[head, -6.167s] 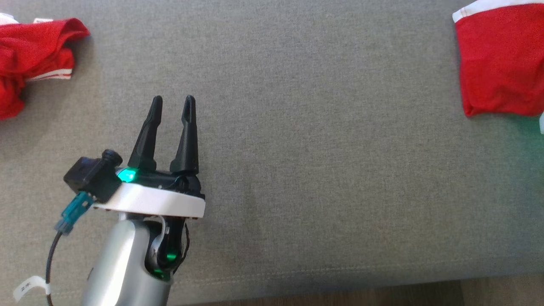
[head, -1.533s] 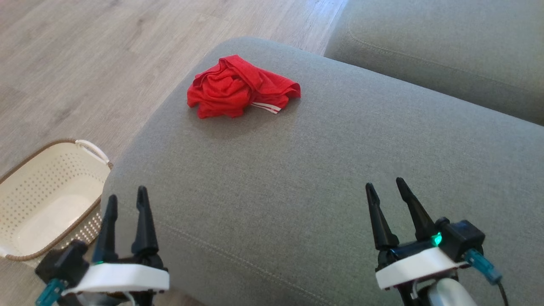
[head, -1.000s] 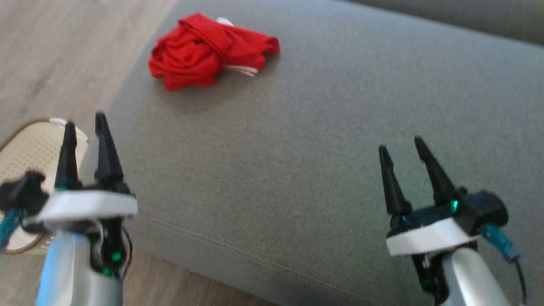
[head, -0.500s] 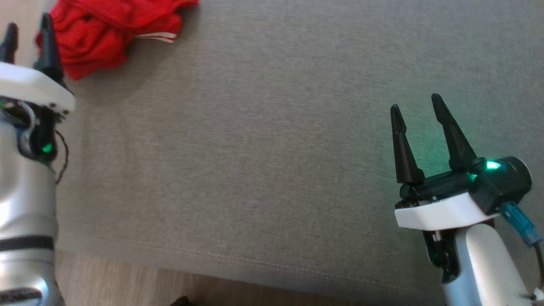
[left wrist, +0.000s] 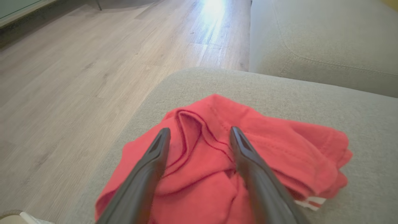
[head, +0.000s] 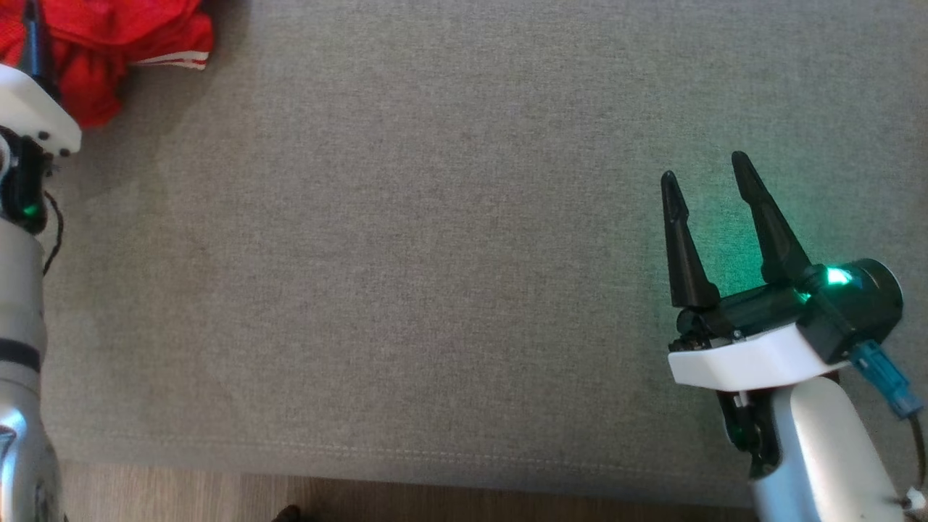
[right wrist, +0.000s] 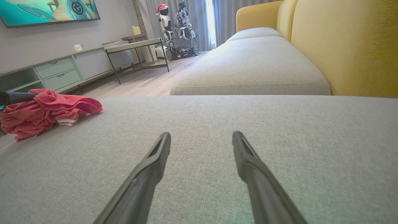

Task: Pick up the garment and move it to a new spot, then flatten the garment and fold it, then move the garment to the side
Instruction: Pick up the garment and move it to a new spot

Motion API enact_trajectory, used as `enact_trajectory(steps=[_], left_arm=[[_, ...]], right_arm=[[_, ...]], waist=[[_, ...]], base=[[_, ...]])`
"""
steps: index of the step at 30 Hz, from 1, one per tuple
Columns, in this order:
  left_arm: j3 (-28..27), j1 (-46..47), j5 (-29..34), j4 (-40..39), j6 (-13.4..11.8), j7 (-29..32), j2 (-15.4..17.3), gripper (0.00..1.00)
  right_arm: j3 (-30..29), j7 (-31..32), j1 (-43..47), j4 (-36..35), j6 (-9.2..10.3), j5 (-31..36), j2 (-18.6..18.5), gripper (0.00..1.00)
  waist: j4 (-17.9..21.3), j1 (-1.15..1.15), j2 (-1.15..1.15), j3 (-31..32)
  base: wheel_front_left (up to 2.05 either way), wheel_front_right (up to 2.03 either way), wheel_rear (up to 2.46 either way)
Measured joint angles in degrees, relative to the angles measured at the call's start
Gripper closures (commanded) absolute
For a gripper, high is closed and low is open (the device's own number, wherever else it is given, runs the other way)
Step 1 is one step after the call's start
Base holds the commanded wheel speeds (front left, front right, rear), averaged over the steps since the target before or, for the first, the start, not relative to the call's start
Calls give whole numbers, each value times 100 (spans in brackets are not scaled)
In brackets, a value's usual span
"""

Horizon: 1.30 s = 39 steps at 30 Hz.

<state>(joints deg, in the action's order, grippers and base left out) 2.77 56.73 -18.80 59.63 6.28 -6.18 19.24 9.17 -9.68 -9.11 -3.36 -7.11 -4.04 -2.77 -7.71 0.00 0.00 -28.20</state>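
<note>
A grey sofa cushion (head: 435, 254) spreads across the head view, its front seam running along the bottom above a strip of wood floor (head: 507, 504). Nearest, at the lower right, the right gripper (head: 703, 167) hovers over bare fabric with its two fingers spread apart and nothing between them. Farther off, in the upper left corner, lies the garment (head: 109, 36), a crumpled red heap with a white-striped hem, close to the cushion's rounded end. The left gripper (left wrist: 199, 130) is at it. In the left wrist view its fingers stand wide apart, framing the folds from above, though I cannot tell whether the tips touch cloth. Beyond the heap that view shows more wood floor and a second cushion (left wrist: 326, 37).

A moment and a half back, both grippers sat low in the head view with the heap well ahead. Since then the camera has swung and dipped, and the left arm has reached out until its fingers bracket the garment. The heap itself looks unshifted on the cushion. I judge this to be the approach to the first pick-up. Nothing is gripped yet, and the next move calls for lowering and closing on a thick fold so the whole piece lifts.
</note>
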Motion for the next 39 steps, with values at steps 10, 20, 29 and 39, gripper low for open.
enact_trajectory(steps=[10,20,29,39], left_arm=[[-157,268,-185,388,26,-717,1,100],[-749,199,-353,-1218,27,-839,48,100],[-794,-405,-246,-2695,24,-778,-49,100],[-327,-787,-352,-4284,-131,-47,-615,100]], right_arm=[[13,-100,-114,203,0,-88,0,0],[122,-259,-89,533,0,-328,-1,0],[183,-402,65,784,0,-650,-1,0],[208,-455,160,818,0,-803,0,0]], waist=[[36,0,0,107],[-13,0,0,710],[-8,-1,0,1495],[404,-1,0,1698]], base=[[0,0,0],[0,0,0],[0,0,0],[0,0,0]])
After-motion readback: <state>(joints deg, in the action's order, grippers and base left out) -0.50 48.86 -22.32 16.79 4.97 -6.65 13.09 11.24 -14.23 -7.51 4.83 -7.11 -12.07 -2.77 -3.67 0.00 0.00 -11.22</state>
